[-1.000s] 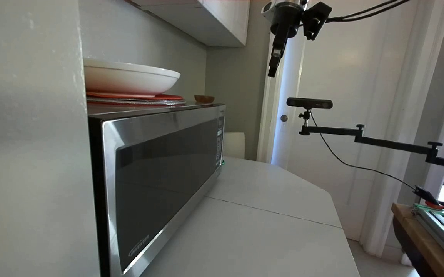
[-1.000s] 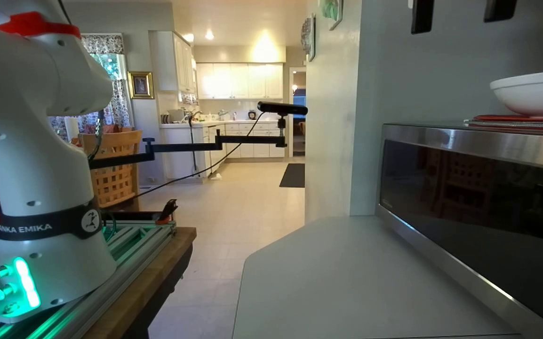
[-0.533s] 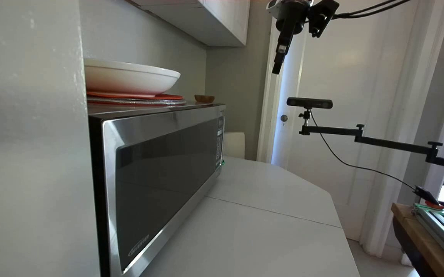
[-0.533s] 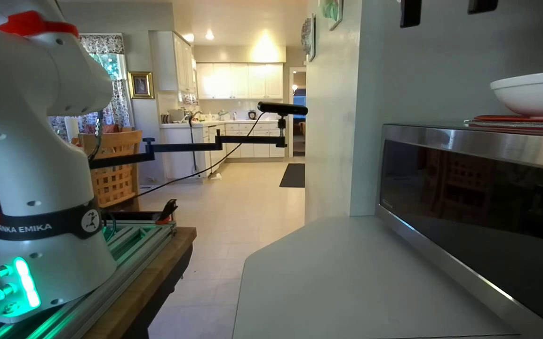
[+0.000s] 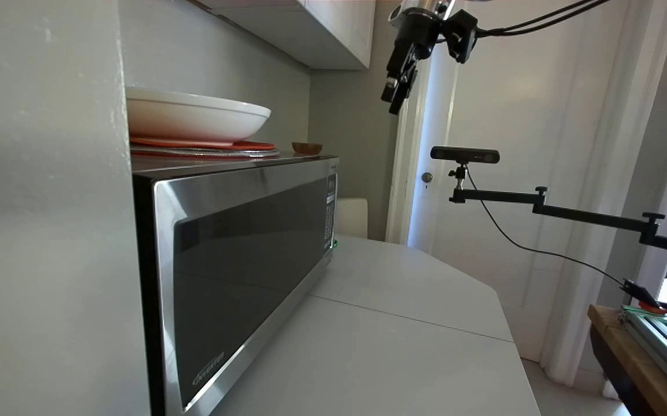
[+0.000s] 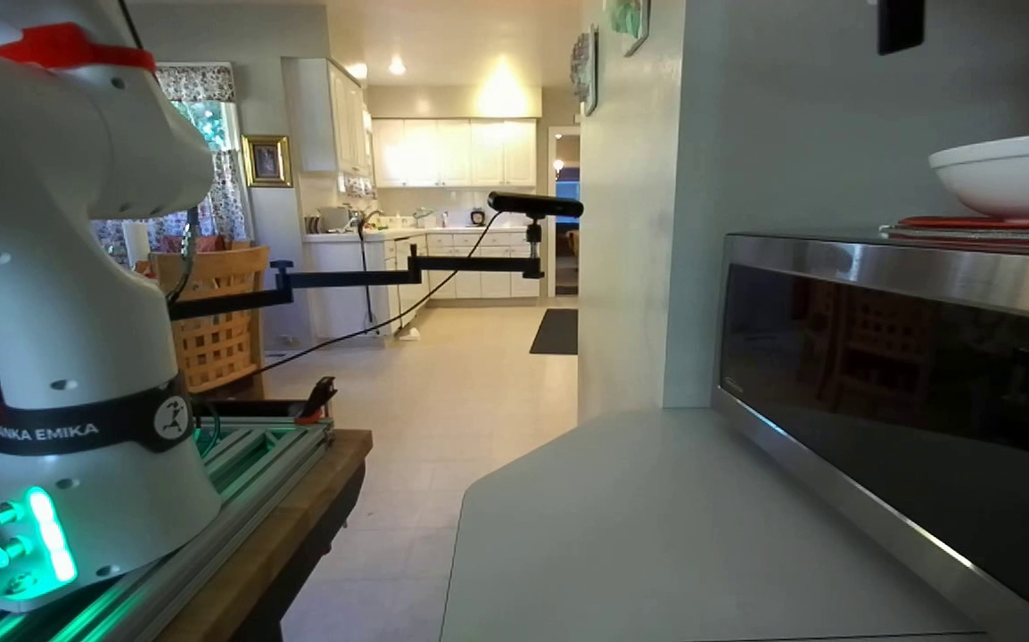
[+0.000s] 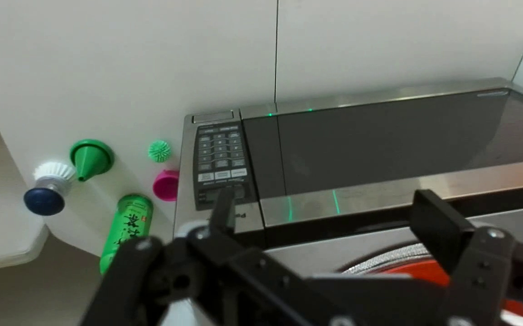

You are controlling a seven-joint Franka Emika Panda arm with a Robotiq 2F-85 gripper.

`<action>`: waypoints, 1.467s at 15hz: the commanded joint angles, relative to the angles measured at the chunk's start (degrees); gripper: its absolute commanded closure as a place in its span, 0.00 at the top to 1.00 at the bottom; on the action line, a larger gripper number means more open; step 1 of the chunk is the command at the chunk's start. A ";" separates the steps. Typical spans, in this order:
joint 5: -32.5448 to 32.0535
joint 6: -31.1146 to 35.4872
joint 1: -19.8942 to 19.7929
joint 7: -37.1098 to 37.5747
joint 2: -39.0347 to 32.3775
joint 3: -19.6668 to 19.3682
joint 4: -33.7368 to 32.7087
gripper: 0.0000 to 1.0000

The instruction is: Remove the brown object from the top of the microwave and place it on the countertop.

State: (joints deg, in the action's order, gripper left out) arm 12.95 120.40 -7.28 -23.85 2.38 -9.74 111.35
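The brown object (image 5: 307,148), low and small, sits on top of the microwave (image 5: 252,248) near its far end in an exterior view. It does not show in the other views; the wrist view has it hidden or out of frame. The microwave also shows in an exterior view (image 6: 907,357) and in the wrist view (image 7: 379,131). The countertop (image 5: 408,346) runs along its front. My gripper (image 5: 393,104) hangs high above the counter, in front of and above the microwave, apart from the brown object. In the wrist view the gripper (image 7: 327,210) has its fingers wide apart with nothing between them.
A white bowl (image 5: 200,115) sits on red plates (image 5: 255,147) on the microwave. An upper cabinet (image 5: 339,34) hangs above. A camera (image 5: 464,155) stands on a bracket. In the wrist view, a green funnel (image 7: 91,158), green can (image 7: 130,222) and pink cup (image 7: 166,185) lie beside the microwave.
My gripper has first drawn slightly away, then swung toward the microwave and turned, so both fingers now show apart in an exterior view. The brown object has not moved.
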 commanded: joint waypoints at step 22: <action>-6.64 11.62 -1.96 6.10 -18.38 2.76 -16.28 1.00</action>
State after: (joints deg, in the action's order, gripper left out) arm 7.61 130.06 -8.39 -18.86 -14.39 -7.83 96.75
